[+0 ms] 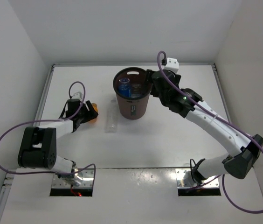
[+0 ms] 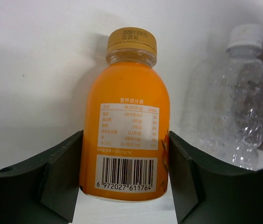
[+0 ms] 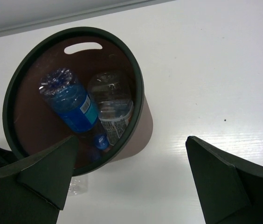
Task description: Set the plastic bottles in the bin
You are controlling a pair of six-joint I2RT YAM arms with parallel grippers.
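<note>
The short orange bottle point(image 2: 127, 116) lies on the table at the left, its yellow cap pointing away from my left gripper point(image 2: 124, 140). Both pads press its sides near the barcode, so the gripper is shut on it; from above the pair shows as orange bottle point(image 1: 93, 112) and left gripper point(image 1: 86, 113). A slim clear bottle point(image 1: 112, 122) lies beside the bin point(image 1: 132, 111) and shows in the left wrist view point(image 2: 238, 102). Inside the bin point(image 3: 140, 93) rest a blue-tinted bottle point(image 3: 73, 107) and a clear labelled bottle point(image 3: 114, 105). My right gripper point(image 3: 131, 140) hovers open over the bin's right rim, empty.
White walls enclose the table at the back and on both sides. The right arm point(image 1: 215, 123) stretches diagonally from its base at the near right toward the bin. Purple cables loop off both arms.
</note>
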